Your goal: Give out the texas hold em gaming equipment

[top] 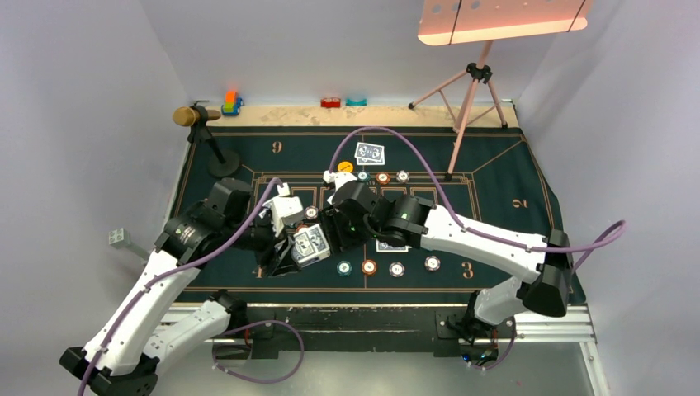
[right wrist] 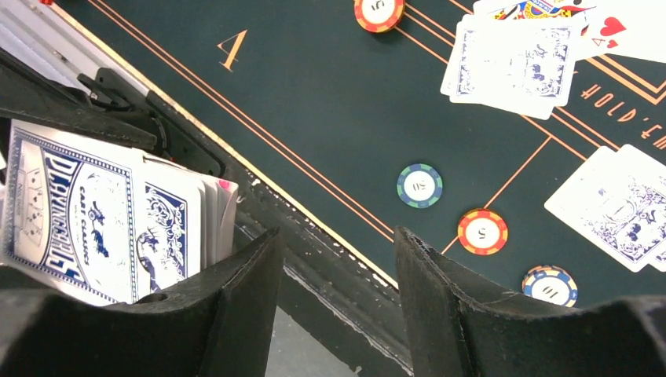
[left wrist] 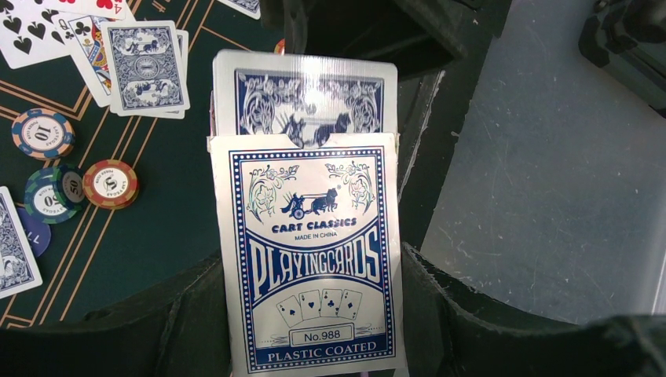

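My left gripper [left wrist: 314, 322] is shut on a blue-and-white box of playing cards [left wrist: 310, 259], one finger on each long side. Blue-backed cards [left wrist: 306, 98] stick out of its open top. From above, the box [top: 309, 244] hangs over the mat's near-left part. My right gripper [right wrist: 338, 243] stands open just to the right of the box [right wrist: 71, 212], with nothing between its fingers. A teal chip [right wrist: 419, 185], an orange chip [right wrist: 482, 232] and a blue-yellow chip [right wrist: 550, 284] lie on the mat. Face-down cards [right wrist: 514, 63] lie beyond them.
The dark green mat [top: 512, 181] covers the table. A microphone stand [top: 206, 136] stands at the back left and a pink tripod [top: 470, 91] at the back right. Small toys [top: 231, 103] sit along the far edge. More chips [top: 382, 177] and cards [top: 370, 153] lie mid-mat.
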You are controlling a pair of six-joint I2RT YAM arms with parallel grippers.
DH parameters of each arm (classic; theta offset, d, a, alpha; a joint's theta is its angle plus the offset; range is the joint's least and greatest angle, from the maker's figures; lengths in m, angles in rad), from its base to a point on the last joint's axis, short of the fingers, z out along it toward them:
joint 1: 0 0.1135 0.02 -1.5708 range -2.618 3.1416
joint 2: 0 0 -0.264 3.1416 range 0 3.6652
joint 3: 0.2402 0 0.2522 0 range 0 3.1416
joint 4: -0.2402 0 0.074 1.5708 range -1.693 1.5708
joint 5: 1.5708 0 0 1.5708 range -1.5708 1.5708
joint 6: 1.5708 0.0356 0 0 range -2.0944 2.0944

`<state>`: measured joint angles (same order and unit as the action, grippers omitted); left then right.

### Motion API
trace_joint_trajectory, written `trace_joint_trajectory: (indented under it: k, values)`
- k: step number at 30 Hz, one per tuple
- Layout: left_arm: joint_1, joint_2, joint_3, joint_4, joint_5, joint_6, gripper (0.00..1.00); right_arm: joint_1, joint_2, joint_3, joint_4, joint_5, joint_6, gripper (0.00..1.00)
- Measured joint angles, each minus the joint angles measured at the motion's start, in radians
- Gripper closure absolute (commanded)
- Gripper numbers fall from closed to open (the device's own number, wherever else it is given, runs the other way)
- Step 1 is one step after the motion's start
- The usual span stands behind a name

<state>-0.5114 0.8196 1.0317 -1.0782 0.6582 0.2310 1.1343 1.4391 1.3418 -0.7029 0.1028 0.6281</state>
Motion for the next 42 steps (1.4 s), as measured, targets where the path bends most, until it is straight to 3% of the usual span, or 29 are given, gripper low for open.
trace_joint_trajectory:
  k: [8,14,21,28,30,37,42]
  values:
    - [0.000,0.010,0.000,0.001,0.001,0.000,0.74,0.011,0.034,0.015,-0.041,0.038,0.002,0.38]
    - [0.000,-0.007,0.001,0.001,0.005,0.000,0.75,-0.093,-0.101,-0.011,-0.051,0.021,0.000,0.32]
    - [0.000,-0.016,0.014,0.001,0.011,0.000,0.74,-0.247,-0.338,-0.212,0.253,-0.296,0.066,0.19]
    - [0.000,0.001,0.050,0.015,0.010,0.000,0.72,-0.246,-0.186,-0.269,0.534,-0.600,0.154,0.18]
    - [0.000,0.010,0.064,0.015,0.010,0.000,0.72,-0.246,-0.160,-0.288,0.584,-0.650,0.183,0.21]
    - [0.000,0.056,0.105,0.021,0.011,0.000,0.71,-0.242,-0.112,-0.294,0.747,-0.751,0.270,0.50]
    - [0.000,0.057,0.106,0.018,0.010,0.000,0.57,-0.240,-0.081,-0.296,0.794,-0.770,0.307,0.71]
